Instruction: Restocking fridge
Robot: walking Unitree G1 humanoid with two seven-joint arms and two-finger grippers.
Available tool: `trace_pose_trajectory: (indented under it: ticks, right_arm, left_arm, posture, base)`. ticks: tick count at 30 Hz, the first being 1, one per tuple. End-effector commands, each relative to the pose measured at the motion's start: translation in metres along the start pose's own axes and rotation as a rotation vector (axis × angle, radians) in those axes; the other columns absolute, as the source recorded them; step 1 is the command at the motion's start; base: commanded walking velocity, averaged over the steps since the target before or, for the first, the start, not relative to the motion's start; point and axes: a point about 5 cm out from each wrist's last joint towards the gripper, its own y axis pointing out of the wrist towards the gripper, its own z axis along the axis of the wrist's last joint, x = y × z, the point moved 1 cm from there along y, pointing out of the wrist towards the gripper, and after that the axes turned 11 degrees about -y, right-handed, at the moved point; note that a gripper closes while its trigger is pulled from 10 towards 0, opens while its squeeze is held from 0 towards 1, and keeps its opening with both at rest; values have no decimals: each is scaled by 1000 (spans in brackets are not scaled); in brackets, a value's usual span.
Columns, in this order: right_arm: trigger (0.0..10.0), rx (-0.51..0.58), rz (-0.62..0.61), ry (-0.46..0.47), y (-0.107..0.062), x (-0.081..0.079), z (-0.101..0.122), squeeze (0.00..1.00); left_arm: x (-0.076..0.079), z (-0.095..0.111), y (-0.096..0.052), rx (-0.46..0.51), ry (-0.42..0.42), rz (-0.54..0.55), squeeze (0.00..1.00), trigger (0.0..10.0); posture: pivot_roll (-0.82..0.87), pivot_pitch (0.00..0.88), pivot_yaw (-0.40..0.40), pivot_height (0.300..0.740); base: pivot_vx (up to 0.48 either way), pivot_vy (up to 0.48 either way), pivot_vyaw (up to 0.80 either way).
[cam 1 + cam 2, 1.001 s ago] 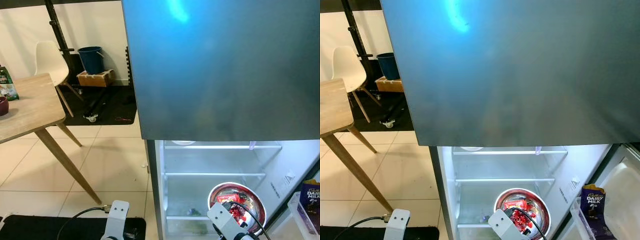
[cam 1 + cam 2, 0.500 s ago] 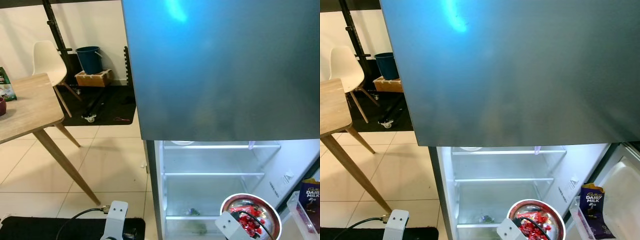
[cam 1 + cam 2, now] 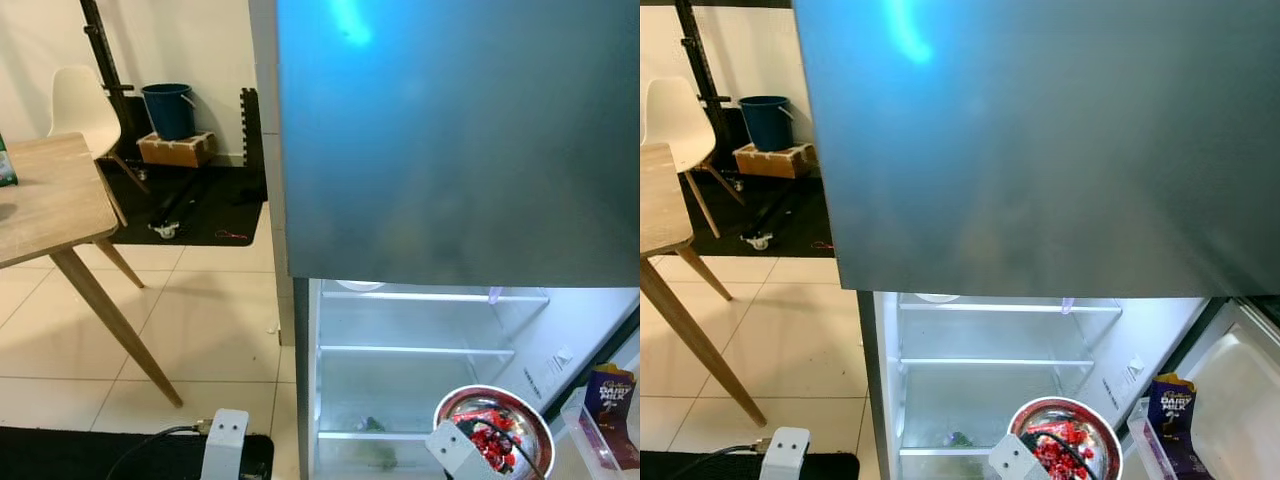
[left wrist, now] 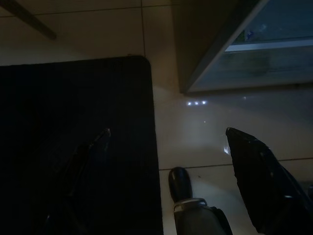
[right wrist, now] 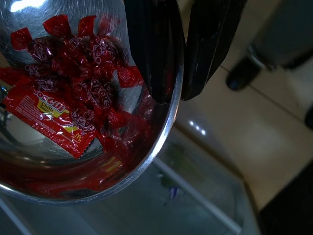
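A steel bowl (image 3: 525,430) full of red-wrapped sweets (image 5: 83,105) hangs in front of the open fridge's (image 3: 410,380) lower compartment, at the bottom right of the eye views. My right gripper (image 5: 177,93) is shut on the bowl's rim (image 5: 168,120), one finger inside and one outside. Its wrist block (image 3: 455,455) sits just left of the bowl. The left gripper (image 4: 166,147) hangs open over a dark mat (image 4: 73,147) and pale floor tiles. The fridge shelves (image 3: 410,350) are lit, with small green items (image 3: 372,425) on the lowest one.
The closed upper door (image 3: 450,140) looms overhead. A Dairy Milk packet (image 3: 608,390) stands in the open door's rack at right. A wooden table (image 3: 50,195), white chair (image 3: 75,100), blue bucket (image 3: 168,105) and box stand to the left over tiled floor (image 3: 190,320).
The camera has swung slightly, shifting the room to the left. The bowl, which dropped down and right out of the fridge a second ago, now sits a little further left.
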Motion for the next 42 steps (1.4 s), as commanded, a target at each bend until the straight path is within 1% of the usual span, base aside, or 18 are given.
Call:
trace_pose_trajectory:
  ticks: [1,2,5,6,7,10,12,14,21,23,25,27,29,30,31,34,38,42]
  right_arm:
    - [10000,-17,-15,55,-1,0,-4,0]
    - [10000,-29,-18,83,-1,-3,-7,0]
    - [10000,-39,-14,103,-2,-6,-10,0]
    - [10000,-70,-6,177,-5,-13,-19,0]
    - [10000,-70,-6,177,-5,-13,-19,0]
    - [10000,-96,-6,232,-8,-16,-27,0]
    - [10000,-113,-25,284,-11,-15,-32,0]
    - [10000,-119,-41,322,-13,-15,-37,0]
    - [10000,-96,-53,328,-13,-14,-35,0]
    - [10000,-86,-43,302,-12,-14,-32,0]
    - [10000,-62,-46,308,-11,-12,-28,0]
    - [10000,9,-33,327,-9,-11,-18,0]
    - [10000,9,-33,327,-9,-11,-18,0]
    - [10000,82,1,322,-8,-14,-9,0]
    - [10000,82,1,322,-8,-14,-9,0]
    - [10000,143,40,274,-8,-16,0,0]
    - [10000,101,51,219,-8,-19,-5,0]
    - [10000,82,41,226,-9,-18,-10,0]
  left_arm:
    - [-5,-4,-2,-9,11,6,0,10000]
    - [-8,-5,-3,-14,14,17,0,10000]
    - [-10,-4,-3,-13,16,21,0,10000]
    - [-13,-2,-3,-15,37,31,0,10000]
    - [-13,-2,-3,-15,37,31,0,10000]
    - [-16,-4,-3,-25,48,49,0,10000]
    - [-21,-10,-5,-49,74,78,0,10000]
    - [-28,-13,-7,-54,71,102,0,10000]
    - [-26,-12,-7,-49,66,78,0,10000]
    - [-26,-12,-7,-48,56,84,0,10000]
    - [-23,-11,-6,-47,65,58,0,10000]
    - [-19,-11,-5,-38,57,40,0,10000]
    - [-19,-11,-5,-38,57,40,0,10000]
    - [-18,-11,-5,-36,42,40,0,10000]
    - [-18,-11,-5,-36,42,40,0,10000]
    - [-12,-10,-3,-43,62,-8,0,10000]
    - [-15,-9,-3,-46,53,18,0,10000]
    - [-12,-10,-3,-52,76,-3,0,10000]
  posture:
    - [-62,98,-30,740]
    - [-58,98,-18,740]
    - [-60,93,-9,740]
    - [-65,92,2,740]
    - [-65,92,2,740]
    - [-65,91,4,740]
    - [-63,86,6,740]
    - [-63,81,16,740]
    - [-66,74,23,740]
    - [-66,72,27,740]
    - [-66,72,27,740]
    - [-62,64,18,740]
    - [-62,64,18,740]
    - [-63,67,26,740]
    - [-63,67,26,740]
    - [-66,70,21,740]
    - [-68,74,27,740]
    - [-68,74,18,740]
  base:
    - [0,0,0]
    - [0,0,0]
    - [0,0,0]
    - [0,0,0]
    - [0,0,0]
    - [0,0,0]
    - [0,0,0]
    - [0,0,0]
    - [0,0,0]
    - [0,0,0]
    - [0,0,0]
    - [0,0,0]
    - [0,0,0]
    - [0,0,0]
    - [0,0,0]
    - [0,0,0]
    - [0,0,0]
    - [0,0,0]
